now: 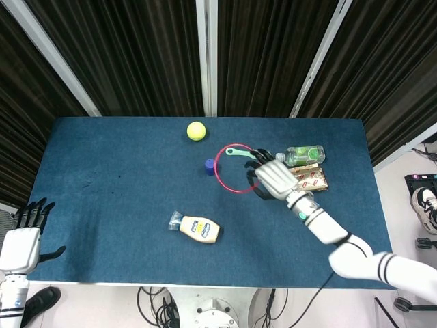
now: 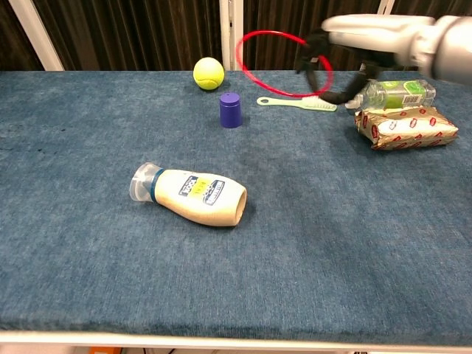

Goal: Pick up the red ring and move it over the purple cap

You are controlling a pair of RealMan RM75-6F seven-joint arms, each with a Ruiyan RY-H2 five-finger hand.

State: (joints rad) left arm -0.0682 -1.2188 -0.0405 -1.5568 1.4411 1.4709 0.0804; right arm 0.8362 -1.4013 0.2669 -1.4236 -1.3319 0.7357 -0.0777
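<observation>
My right hand point(image 1: 272, 179) point(image 2: 361, 44) holds the thin red ring point(image 1: 222, 180) point(image 2: 254, 79) up in the air above the table. The ring hangs just right of the small purple cap point(image 1: 210, 166) point(image 2: 230, 110), which stands upright on the blue table point(image 1: 116, 178). In the head view the ring's left edge nearly reaches the cap. My left hand point(image 1: 22, 239) rests open off the table's near left corner, with nothing in it.
A yellow tennis ball point(image 1: 196, 130) lies behind the cap. A green brush point(image 1: 250, 154), a lying water bottle point(image 1: 300, 154) and a snack packet point(image 1: 308, 178) sit under and right of my right hand. A mayonnaise bottle point(image 1: 196, 227) lies near the front.
</observation>
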